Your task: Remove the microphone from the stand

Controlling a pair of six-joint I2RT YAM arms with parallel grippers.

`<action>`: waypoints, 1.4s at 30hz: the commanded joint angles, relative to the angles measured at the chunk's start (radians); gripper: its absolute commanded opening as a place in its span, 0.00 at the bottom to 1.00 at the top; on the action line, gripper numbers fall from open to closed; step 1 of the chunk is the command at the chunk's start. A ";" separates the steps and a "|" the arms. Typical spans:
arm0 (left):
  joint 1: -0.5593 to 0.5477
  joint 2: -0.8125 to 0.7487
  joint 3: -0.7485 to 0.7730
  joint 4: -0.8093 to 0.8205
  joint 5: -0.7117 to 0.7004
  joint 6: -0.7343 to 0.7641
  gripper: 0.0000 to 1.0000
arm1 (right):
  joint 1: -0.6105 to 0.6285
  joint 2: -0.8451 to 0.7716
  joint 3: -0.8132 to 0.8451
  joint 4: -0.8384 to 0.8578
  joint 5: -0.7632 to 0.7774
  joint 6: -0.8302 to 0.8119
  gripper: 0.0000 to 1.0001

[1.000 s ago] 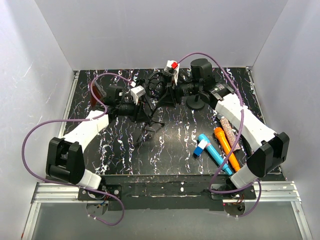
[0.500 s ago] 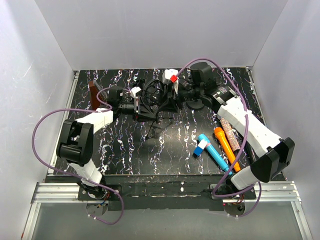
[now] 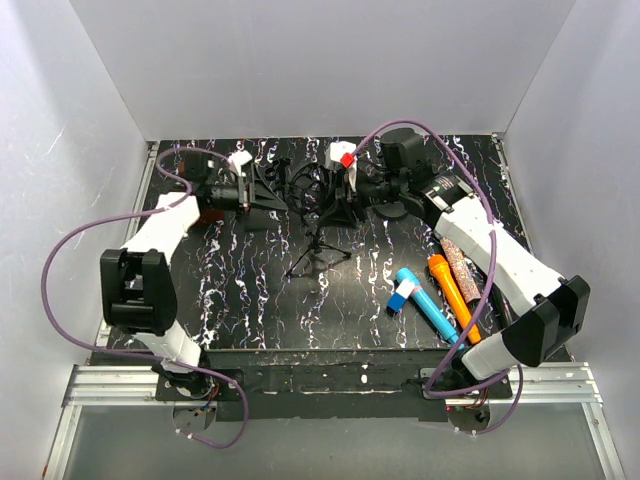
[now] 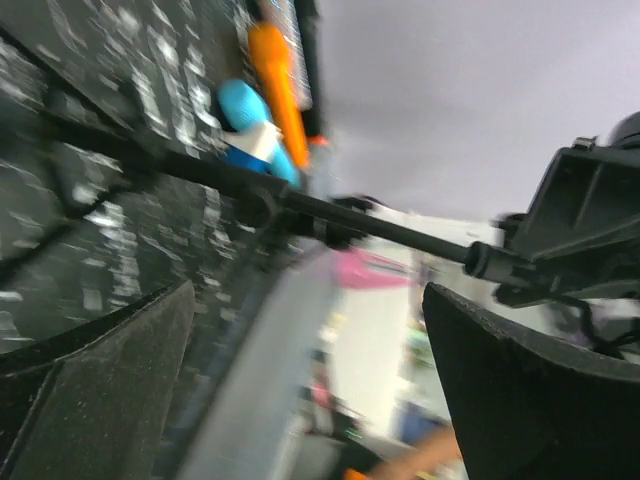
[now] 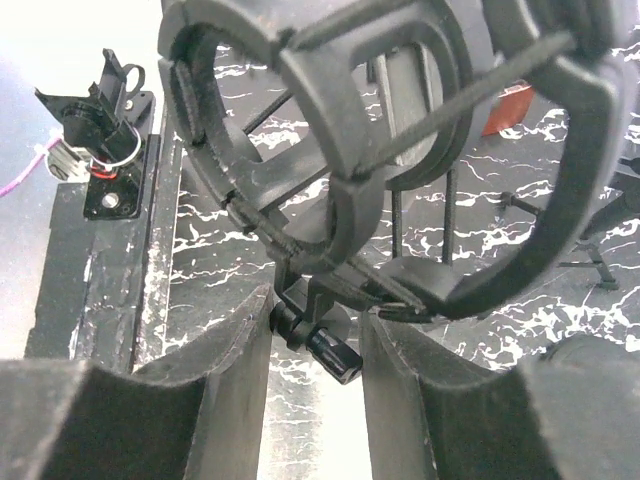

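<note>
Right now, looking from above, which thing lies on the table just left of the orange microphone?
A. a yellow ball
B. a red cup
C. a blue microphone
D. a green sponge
C: the blue microphone lies alongside the orange microphone on the table.

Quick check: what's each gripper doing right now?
Left gripper: open, holding nothing.
Right gripper: closed on the shock mount, at its lower joint.
</note>
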 commanded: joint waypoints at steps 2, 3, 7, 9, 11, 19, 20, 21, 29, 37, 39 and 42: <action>0.042 -0.209 0.065 -0.209 -0.300 0.708 0.98 | -0.011 0.046 0.001 0.024 0.000 0.112 0.01; 0.045 -0.295 0.003 -0.094 -0.329 0.756 0.98 | -0.016 0.054 0.000 0.034 0.002 0.131 0.01; 0.048 -0.490 -0.244 0.290 -0.310 0.952 0.98 | -0.033 0.077 0.003 0.055 -0.008 0.178 0.01; 0.040 -0.497 -0.254 0.338 -0.248 1.062 0.98 | -0.037 0.081 0.011 0.049 -0.011 0.184 0.01; 0.028 -0.482 -0.243 0.338 -0.210 1.167 0.96 | -0.039 0.083 0.017 0.029 -0.023 0.180 0.01; -0.099 -0.432 -0.272 0.323 -0.207 1.598 0.78 | -0.040 0.057 -0.002 0.043 -0.058 0.215 0.01; -0.116 -0.426 -0.274 0.323 -0.211 1.624 0.76 | -0.040 0.057 -0.005 0.046 -0.058 0.218 0.01; -0.134 -0.417 -0.274 0.323 -0.217 1.643 0.73 | -0.040 0.054 -0.008 0.046 -0.058 0.217 0.01; -0.266 -0.342 -0.263 0.320 -0.282 1.735 0.50 | -0.040 0.049 -0.017 0.026 -0.063 0.186 0.01; -0.291 -0.284 -0.243 0.214 -0.331 1.952 0.46 | -0.041 0.038 -0.025 0.032 -0.055 0.192 0.01; -0.291 -0.273 -0.243 0.212 -0.348 1.985 0.45 | -0.042 0.038 -0.025 0.034 -0.054 0.194 0.01; -0.291 -0.259 -0.237 0.217 -0.339 1.985 0.45 | -0.042 0.040 -0.023 0.035 -0.049 0.195 0.01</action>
